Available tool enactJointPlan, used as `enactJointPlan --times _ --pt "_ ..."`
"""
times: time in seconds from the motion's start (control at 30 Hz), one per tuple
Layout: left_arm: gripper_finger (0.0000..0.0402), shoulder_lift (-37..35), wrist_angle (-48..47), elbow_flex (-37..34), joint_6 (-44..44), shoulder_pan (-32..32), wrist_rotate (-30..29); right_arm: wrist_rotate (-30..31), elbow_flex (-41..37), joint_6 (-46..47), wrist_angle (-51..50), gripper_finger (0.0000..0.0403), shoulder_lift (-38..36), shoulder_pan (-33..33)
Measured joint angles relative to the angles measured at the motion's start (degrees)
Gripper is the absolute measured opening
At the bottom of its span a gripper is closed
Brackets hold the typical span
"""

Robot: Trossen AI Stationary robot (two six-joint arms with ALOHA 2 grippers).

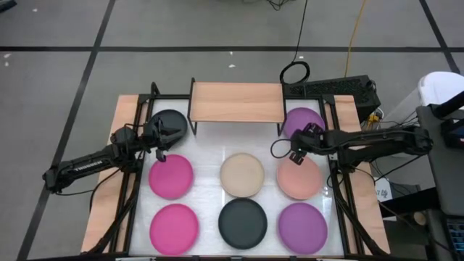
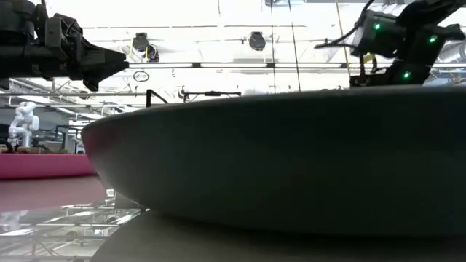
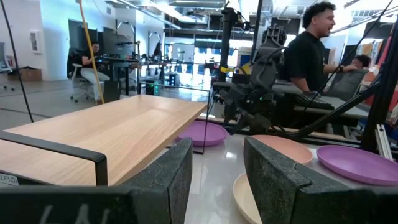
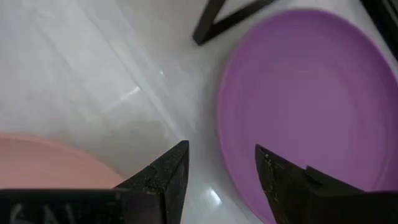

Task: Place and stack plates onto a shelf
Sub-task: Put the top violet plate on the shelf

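Observation:
All eight plates lie flat on the white table in the high view: black (image 1: pixel 168 125), purple (image 1: pixel 301 122), magenta (image 1: pixel 171 176), beige (image 1: pixel 242 174), salmon pink (image 1: pixel 299 177), magenta (image 1: pixel 174 226), black (image 1: pixel 243 221), purple (image 1: pixel 302 226). The wooden shelf (image 1: pixel 235 101) stands at the far edge with a bare top. My left gripper (image 1: pixel 161 139) hovers open at the near edge of the far black plate, pointing right past the shelf (image 3: pixel 124 127). My right gripper (image 4: pixel 221 155) is open, pointing down over the gap between the far purple plate (image 4: pixel 311 99) and the salmon plate (image 4: pixel 43 162).
Black frame rails (image 1: pixel 138 181) run along the table's left and right sides. A cable loop (image 1: pixel 295 71) and a dark box (image 1: pixel 341 90) sit behind the shelf's right end. A person in a black top (image 3: pixel 311 50) stands beyond the table. The near black plate (image 2: pixel 291 167) fills the low view.

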Motion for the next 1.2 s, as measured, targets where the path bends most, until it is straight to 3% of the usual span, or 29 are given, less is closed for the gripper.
enactJointPlan --times 0.27,1.03,1.2 --pt "0.0149 0.0 0.0 0.0 0.0 0.0 0.0 -0.04 0.0 0.55 1.99 0.0164 3.61 -1.36" --pt "0.0149 0.0 -0.02 0.0 0.0 0.0 0.0 -0.19 -0.57 -0.13 5.73 0.0164 3.65 -1.66" --pt "0.0149 0.0 0.0 0.0 0.0 0.01 0.0 -4.25 -1.99 -0.06 6.68 0.0164 3.66 -4.14"
